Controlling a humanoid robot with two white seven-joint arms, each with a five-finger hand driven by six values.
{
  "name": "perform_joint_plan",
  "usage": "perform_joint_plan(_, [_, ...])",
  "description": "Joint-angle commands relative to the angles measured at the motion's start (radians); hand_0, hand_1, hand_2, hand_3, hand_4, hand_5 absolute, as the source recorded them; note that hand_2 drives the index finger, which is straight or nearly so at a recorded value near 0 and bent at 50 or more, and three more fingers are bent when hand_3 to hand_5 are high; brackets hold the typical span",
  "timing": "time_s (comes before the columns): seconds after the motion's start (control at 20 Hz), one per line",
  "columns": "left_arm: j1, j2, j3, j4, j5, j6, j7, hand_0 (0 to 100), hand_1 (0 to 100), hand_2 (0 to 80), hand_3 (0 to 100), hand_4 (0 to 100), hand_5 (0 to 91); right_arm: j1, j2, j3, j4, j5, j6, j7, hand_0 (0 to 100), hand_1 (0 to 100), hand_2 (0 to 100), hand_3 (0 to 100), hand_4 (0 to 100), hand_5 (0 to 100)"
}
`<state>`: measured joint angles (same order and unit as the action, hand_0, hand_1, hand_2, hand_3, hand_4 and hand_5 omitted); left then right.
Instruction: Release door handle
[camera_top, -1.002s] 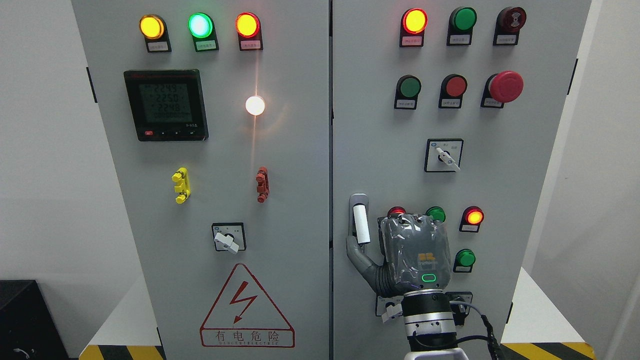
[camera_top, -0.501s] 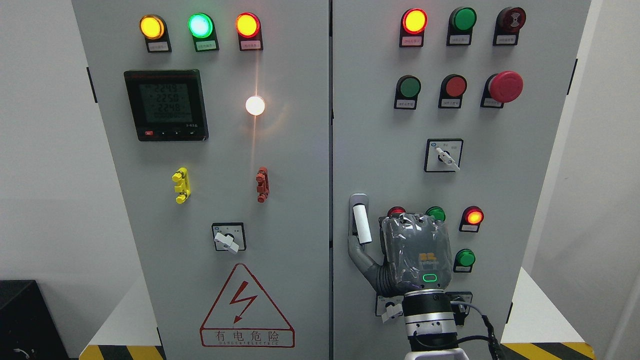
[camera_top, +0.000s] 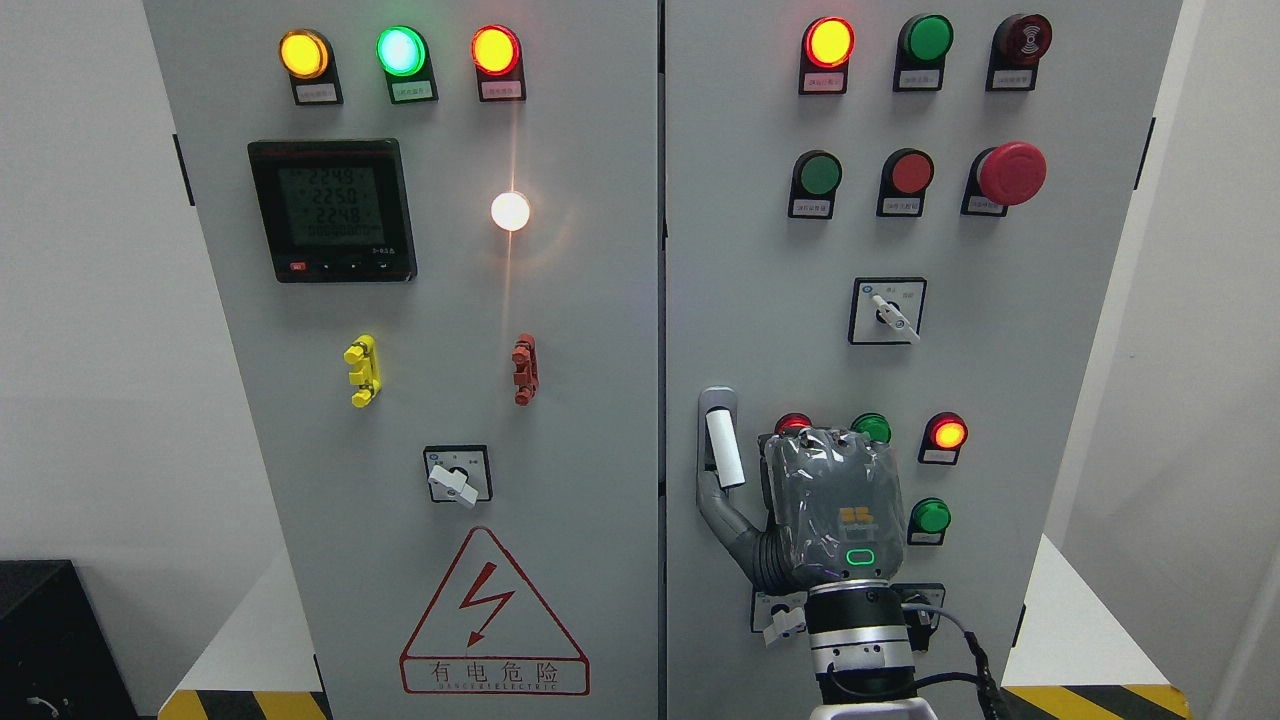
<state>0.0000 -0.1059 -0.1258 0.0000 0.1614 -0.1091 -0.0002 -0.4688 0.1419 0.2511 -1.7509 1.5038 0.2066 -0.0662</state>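
The robot's right hand (camera_top: 830, 510), grey and wrapped in clear film, hangs beside the white upright door handle (camera_top: 723, 449) on the grey right cabinet door (camera_top: 780, 300). Its thumb reaches up just under the handle; the other digits seem to hide behind the palm, so whether it grips I cannot tell. The letting-go looks underway; next, draw the hand clear.
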Motion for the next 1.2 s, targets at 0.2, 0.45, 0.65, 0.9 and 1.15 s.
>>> perform_joint_plan(0.2, [-0.026, 0.000, 0.000, 0.029, 0.000, 0.000, 0.000, 12, 56, 0.0, 0, 0, 0.0, 0.002, 0.001, -0.006, -0.002, 0.001, -0.001, 0.000, 42, 39, 97, 100, 100, 100])
perform_joint_plan(0.45, [-0.026, 0.000, 0.000, 0.029, 0.000, 0.000, 0.000, 12, 56, 0.0, 0, 0, 0.0, 0.002, 0.001, -0.007, -0.002, 0.000, -0.001, 0.000, 42, 38, 97, 100, 100, 100])
perform_joint_plan(0.65, [-0.026, 0.000, 0.000, 0.029, 0.001, 0.000, 0.000, 12, 56, 0.0, 0, 0, 0.0, 0.002, 0.001, -0.007, -0.002, 0.001, -0.001, -0.001, 43, 39, 97, 100, 100, 100])
perform_joint_plan(0.9, [-0.026, 0.000, 0.000, 0.029, 0.000, 0.000, 0.000, 12, 56, 0.0, 0, 0, 0.0, 0.006, 0.001, -0.007, -0.004, 0.001, -0.001, -0.004, 43, 39, 97, 100, 100, 100])
perform_joint_plan(1.15, [-0.026, 0.000, 0.000, 0.029, 0.001, 0.000, 0.000, 12, 56, 0.0, 0, 0, 0.0, 0.013, 0.001, -0.010, -0.021, 0.001, -0.001, -0.004, 43, 39, 97, 100, 100, 100])
